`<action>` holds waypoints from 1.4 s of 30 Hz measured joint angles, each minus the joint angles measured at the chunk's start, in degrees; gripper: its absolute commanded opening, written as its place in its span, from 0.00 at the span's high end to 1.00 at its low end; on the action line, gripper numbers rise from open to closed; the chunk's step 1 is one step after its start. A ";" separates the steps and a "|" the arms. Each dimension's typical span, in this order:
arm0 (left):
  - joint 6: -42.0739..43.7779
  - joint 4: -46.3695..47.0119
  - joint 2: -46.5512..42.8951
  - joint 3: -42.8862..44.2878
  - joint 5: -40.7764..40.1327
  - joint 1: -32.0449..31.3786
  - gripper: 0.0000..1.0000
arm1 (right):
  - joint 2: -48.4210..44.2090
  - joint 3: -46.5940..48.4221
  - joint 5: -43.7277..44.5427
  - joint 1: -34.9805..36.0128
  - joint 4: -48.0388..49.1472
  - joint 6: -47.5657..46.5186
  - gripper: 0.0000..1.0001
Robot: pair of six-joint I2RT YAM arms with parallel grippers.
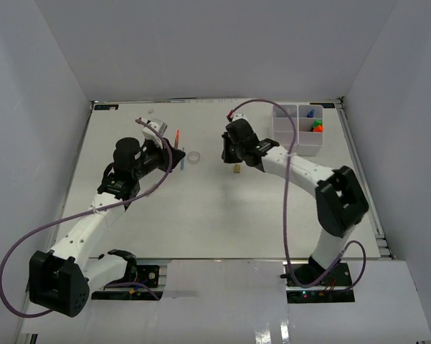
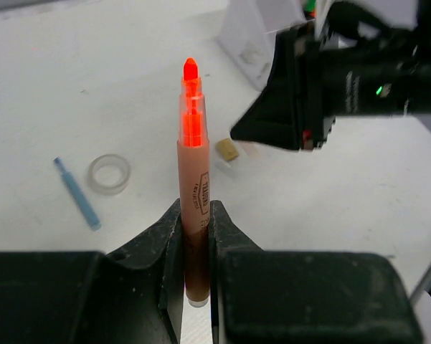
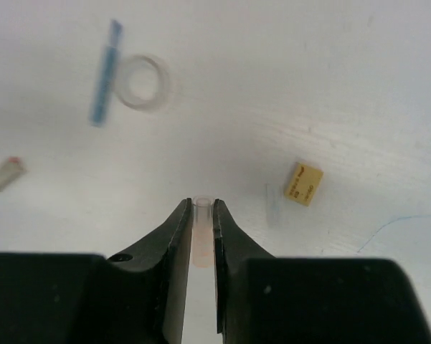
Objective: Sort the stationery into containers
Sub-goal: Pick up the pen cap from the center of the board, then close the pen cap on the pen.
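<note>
Top view: One white plastic box [image 1: 285, 127] stands at the far right of the table [image 1: 201, 222], rectangular and split by thin walls. A blue piece [image 1: 310, 113] lies in its far right compartment. A green piece [image 1: 315, 123] and an orange piece [image 1: 318, 130] sit just in front of the blue one, but the compartment cannot be told. The left gripper [image 1: 171, 152] holds a marker [image 1: 178, 136] off the table, far left of centre. A tape ring [image 1: 194, 157] and a blue pen [image 1: 183, 164] lie just beside it. The right gripper [image 1: 229, 152] hangs near a tan block [image 1: 237, 170].

Left wrist view: The matte black fingers are pinched on the marker's barrel. The barrel is tan and printed, then runs into a clear section glowing orange-red, ending in a chisel tip. The marker stands upright in the grip. Below on the table the ring is clear and glossy, and the pen is thin and pale blue. The block is small and square-edged. A corner of the white box shows behind the right gripper.

Right wrist view: The fingers are pressed on a pale tube [image 3: 201, 233], which is translucent, faintly pink and open at the end. It is held above bare table. The ring and pen touch at upper left, and the block, with dark print on its face, lies to the right. A small blurred item [image 3: 3, 174], grey with a red end, lies at the left edge.
</note>
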 measured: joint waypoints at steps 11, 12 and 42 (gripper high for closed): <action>0.74 8.41 -0.61 -1.36 27.52 -2.97 1.00 | -39.10 -22.21 -8.39 0.00 38.64 -5.95 0.92; 1.09 8.48 -0.63 -1.36 28.41 -3.87 1.00 | -39.65 -23.85 -9.62 0.00 41.16 -5.97 0.92; 3.34 11.15 -0.22 -3.15 29.81 -8.52 1.00 | -33.79 -36.79 -27.85 2.29 82.71 2.47 0.92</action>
